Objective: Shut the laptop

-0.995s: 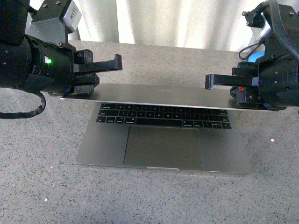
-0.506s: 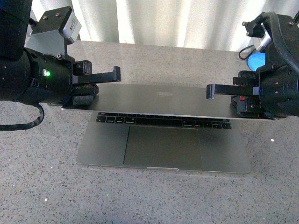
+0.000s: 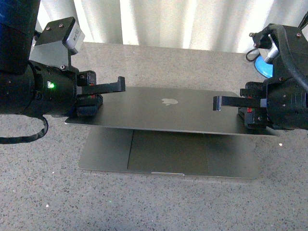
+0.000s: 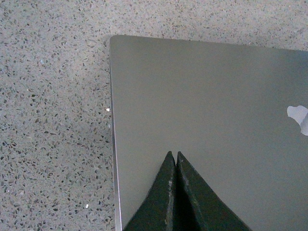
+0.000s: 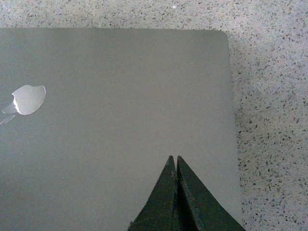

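Front view: the laptop sits mid-table, its lid tipped far down over the base with a narrow gap left. The trackpad shows below the lid's front edge, and the pale logo faces up. The left gripper is at 9 o'clock, over the lid's left corner, with a finger reaching inward above the lid. The right gripper is at 3 o'clock, over the right corner, and mirrors it. A curtain hangs at 12 o'clock, and a blue object lies at 2 o'clock.

Left wrist view: the left gripper's jaws are together, tips meeting over the grey lid near its corner. I cannot tell whether they touch it. Speckled table shows beside the lid's edge.

Right wrist view: the right gripper's jaws are likewise together over the lid, near the other corner. The logo lies well apart from the tips.
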